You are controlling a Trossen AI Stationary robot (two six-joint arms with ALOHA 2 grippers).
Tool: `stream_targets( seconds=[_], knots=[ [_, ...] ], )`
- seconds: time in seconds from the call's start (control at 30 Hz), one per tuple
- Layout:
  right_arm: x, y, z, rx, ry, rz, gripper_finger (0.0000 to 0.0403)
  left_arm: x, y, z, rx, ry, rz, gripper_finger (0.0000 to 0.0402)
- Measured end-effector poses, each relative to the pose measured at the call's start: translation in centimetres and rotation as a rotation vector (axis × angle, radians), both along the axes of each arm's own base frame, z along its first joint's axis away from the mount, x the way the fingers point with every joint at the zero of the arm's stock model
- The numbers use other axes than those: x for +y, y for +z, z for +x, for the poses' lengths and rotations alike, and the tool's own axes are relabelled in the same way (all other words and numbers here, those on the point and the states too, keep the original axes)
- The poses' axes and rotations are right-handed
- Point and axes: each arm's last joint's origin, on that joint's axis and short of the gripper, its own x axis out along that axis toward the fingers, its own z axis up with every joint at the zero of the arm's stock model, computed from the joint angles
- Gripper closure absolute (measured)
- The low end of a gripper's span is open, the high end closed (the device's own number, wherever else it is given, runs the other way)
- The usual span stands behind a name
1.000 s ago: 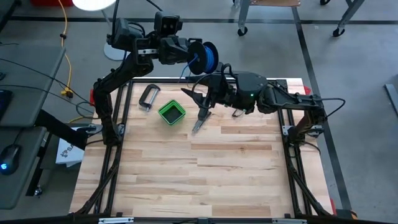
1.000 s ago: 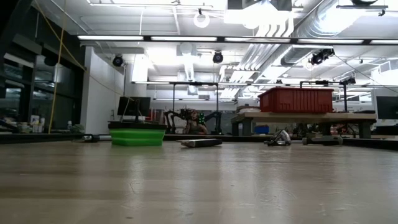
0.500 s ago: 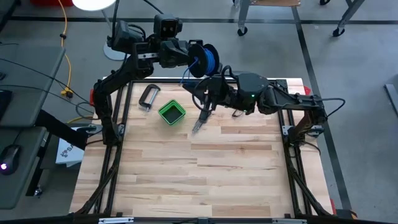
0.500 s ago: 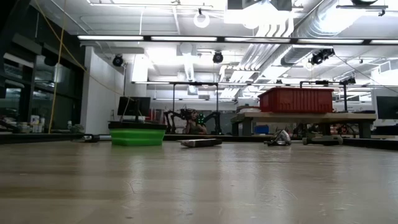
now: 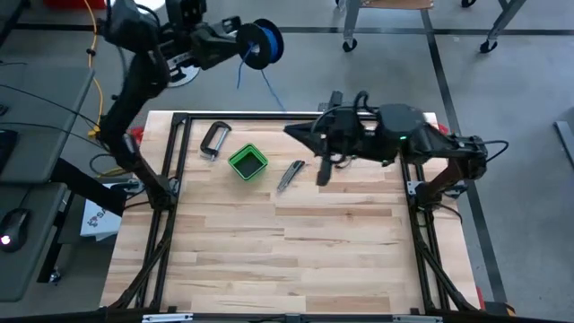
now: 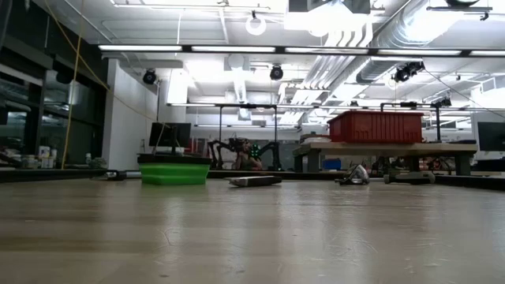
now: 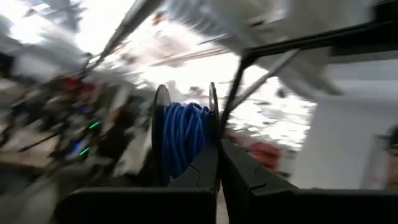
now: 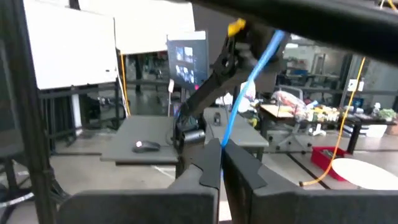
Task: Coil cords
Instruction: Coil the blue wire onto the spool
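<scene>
Blue wire is mostly wound already: the dark spool carries a thick blue wrap, seen clearly in the left wrist view between its two discs. Spool sits high and past the far edge of the tabletop, a little left of its middle, off the wood, clamped in the left pincer, whose fingers are shut on one of the spool's discs. Left wrist picture is smeared, so that arm looks to be swinging.

A loose tail of wire runs from the spool down and toward the right arm. Right pincer hangs over the far middle of the tabletop, fingers closed on the wire; the right wrist view shows the blue strand coming straight out from between the tips, fairly taut.

Judgement: late middle of the job. Bulk is coiled, one free stretch between the two pincers is left to take up, then the end needs tucking or releasing. How much wire hangs beyond the right pincer cannot be told.

Untouched on the tabletop: green box, metal clamp, small grey tool just beside the right pincer. Low view shows box, clamp and tool, no arms.
</scene>
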Motion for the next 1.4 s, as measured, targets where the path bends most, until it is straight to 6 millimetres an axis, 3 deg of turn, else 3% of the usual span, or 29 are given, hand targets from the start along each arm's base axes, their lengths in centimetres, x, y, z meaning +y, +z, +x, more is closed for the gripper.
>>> stream_targets(
  seconds=[0.13, 0.27, 0.47, 0.7, 1.03, 1.4],
  knots=[
    [0.1, 1.0, -1.5, -0.035, 0.012, 0.005, 0.0402, 0.3, -1.1, -1.0, 0.144, 0.146, -0.038, 0.04],
    [0.0, 1.6, -2.5, -0.052, 0.009, -0.014, 0.0402, 0.4, -2.4, -1.4, 0.309, 0.18, -0.113, 0.04],
    [-0.3, 2.1, -3.4, -0.051, -0.023, -0.044, 0.0402, -0.1, -4.3, -0.9, 0.495, 0.138, -0.196, 0.04],
    [-0.4, 2.2, -3.7, -0.05, -0.028, -0.059, 0.0403, -1.4, -4.7, 0.3, 0.557, 0.02, -0.251, 0.04],
    [-0.5, 1.9, -3.6, -0.023, -0.023, -0.079, 0.0403, -3.5, -6.0, 3.7, 0.665, -0.201, -0.333, 0.04],
    [-0.6, 2.0, -3.6, -0.024, -0.003, -0.107, 0.0403, -5.8, -6.0, 9.3, 0.578, -0.54, -0.336, 0.04]
  ],
)
